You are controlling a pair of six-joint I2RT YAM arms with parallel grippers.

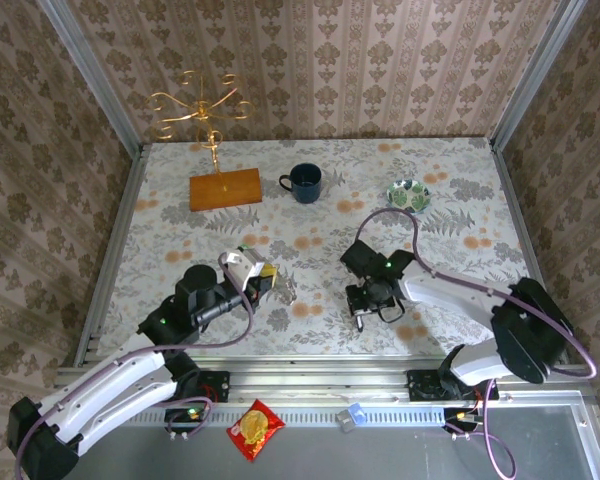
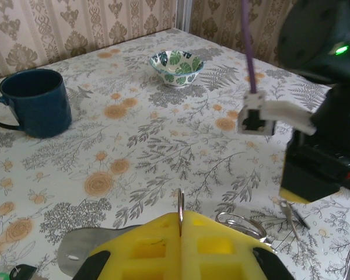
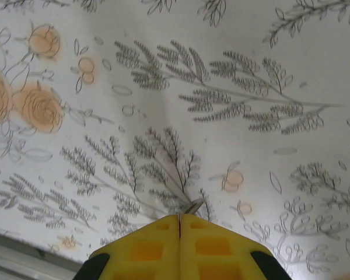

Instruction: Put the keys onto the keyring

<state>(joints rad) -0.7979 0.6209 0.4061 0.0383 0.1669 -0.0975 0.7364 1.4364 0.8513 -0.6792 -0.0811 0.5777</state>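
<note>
Keyring [image 2: 180,204]: thin metal ring seen edge-on, upright, pinched in the seam of the left gripper [image 2: 180,218], whose yellow fingers [image 2: 146,245] are pressed together on it. Its grey strap [image 2: 76,251] hangs in the air, just left of and under those fingers. In the top view the left gripper [image 1: 263,277] sits left of centre. A second loop of bright metal [image 2: 240,224] hangs in the air just right of the left fingers; I cannot tell what it belongs to. Slim metal key [image 2: 288,213] lies flat a little further right, beside a thin dark piece, directly below the right gripper [image 1: 365,305]. Right gripper [image 3: 179,219]: yellow fingers [image 3: 216,245] pressed together, low over the floral worktop [image 3: 221,87]. A metal sliver [image 3: 193,206] shows at the tip of their seam; I cannot tell whether it is pinched or lying behind. Further out: blue mug [image 1: 305,182] and leaf-patterned bowl [image 1: 408,193] stand well apart along the far half, and a gold wire stand [image 1: 198,105] on a wooden base [image 1: 225,188] is at far left. A red snack packet [image 1: 255,428] lies on the near rail between the arm bases.
</note>
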